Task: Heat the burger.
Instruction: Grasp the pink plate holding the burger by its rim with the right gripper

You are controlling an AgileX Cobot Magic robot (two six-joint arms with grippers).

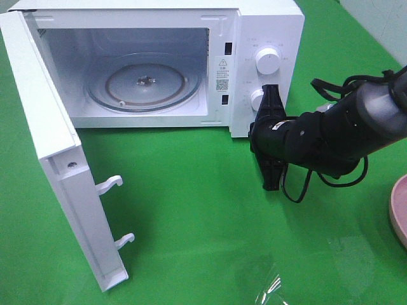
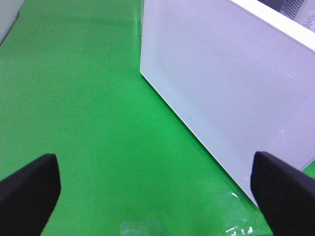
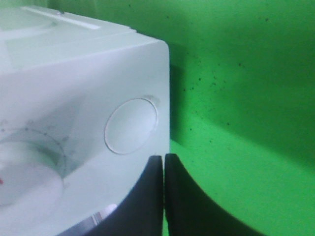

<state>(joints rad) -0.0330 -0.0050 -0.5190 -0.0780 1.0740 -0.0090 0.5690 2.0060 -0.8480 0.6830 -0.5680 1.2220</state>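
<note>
Pressed together, your right end effector (image 3: 164, 162) sits just beside the microwave's (image 1: 267, 38) round button (image 3: 131, 126), likely the release, since the door (image 1: 63, 178) stands open. Your left end effector (image 2: 155, 167) is spread. You can't see the burger, only the pink plate (image 1: 399, 210) rim.

I get only a sliver of the pink plate (image 1: 399, 213), cut by the frame edge. The right gripper (image 3: 164, 158) covers part of the lower dial (image 1: 256, 100) on the microwave (image 1: 267, 25). The sticker (image 1: 222, 63) print is too small to read.
</note>
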